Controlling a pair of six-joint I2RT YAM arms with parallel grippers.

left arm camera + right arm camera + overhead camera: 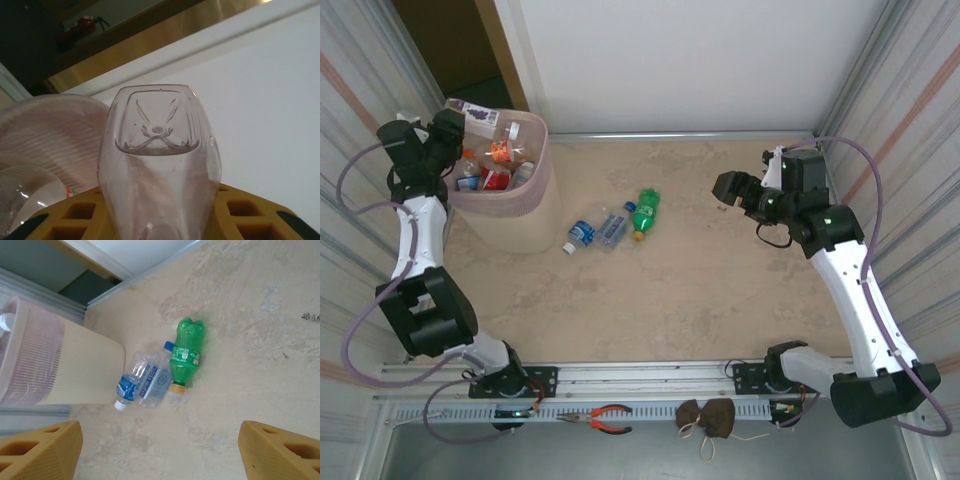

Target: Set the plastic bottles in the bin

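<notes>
Left claw [448, 128]: clamped on a clear bottle, poised at the bin's far-left corner
Held bottle [157, 150]: clear with a purple label, its square base facing the wrist camera and its cap end pointing away from it; in the top view its long axis runs roughly 10 to 4 o'clock across the rim
Bin [548, 150]: tall pale pink, standing at the table's [720, 290] far left; the held bottle sits at about 11 o'clock of its mouth, so a release there should drop it inside (a judgement, since how far it overhangs is hard to read)
Bottles in the bin [498, 165]: several, with red and orange labels
White-capped bottle [580, 235]: lying on the table just beside the bin's foot, at about 4 o'clock from it
Blue-capped bottle [617, 225]: lying against its neighbours
Green bottle [646, 213]: long axis near 12 to 6 o'clock, yellow cap at 6
Right claw [725, 190]: fingers apart, holding nothing, raised above the table
Key relation: the three loose bottles lie at about 9 o'clock from the right claw, the green one closest, and the right arm is the freer one to take them
</notes>
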